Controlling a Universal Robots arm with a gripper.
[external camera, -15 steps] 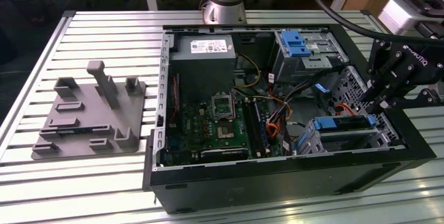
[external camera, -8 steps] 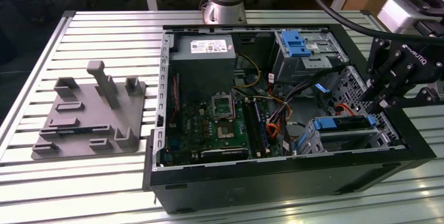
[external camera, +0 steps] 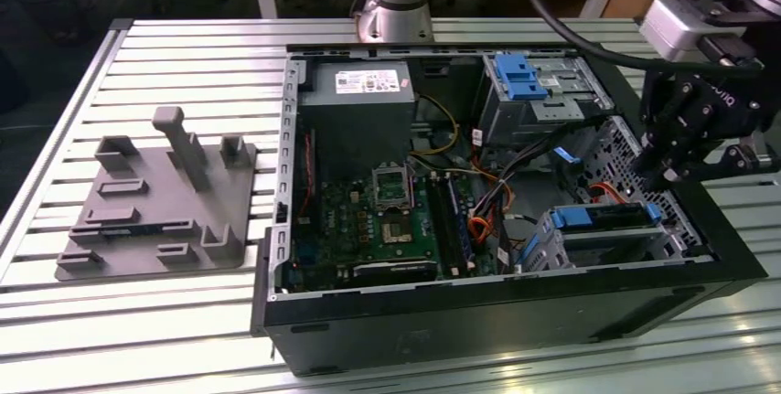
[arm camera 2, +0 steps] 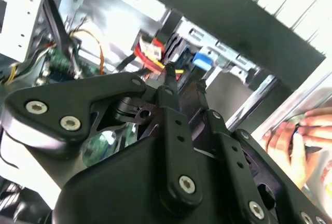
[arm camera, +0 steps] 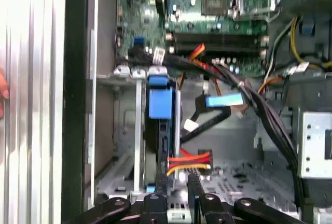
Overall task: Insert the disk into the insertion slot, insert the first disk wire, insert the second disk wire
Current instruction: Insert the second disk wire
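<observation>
Bright glare on the slatted table (external camera: 183, 321), deep shadow inside the case (external camera: 488, 321)

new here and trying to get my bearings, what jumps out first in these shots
The open computer case on the slatted table, its green board bare in the middle. At the exterior view's right, the black claw hangs over the hard drive, whose bright blue frame sits in the metal cage. A grey plate of holders lies at the exterior view's left.
</observation>
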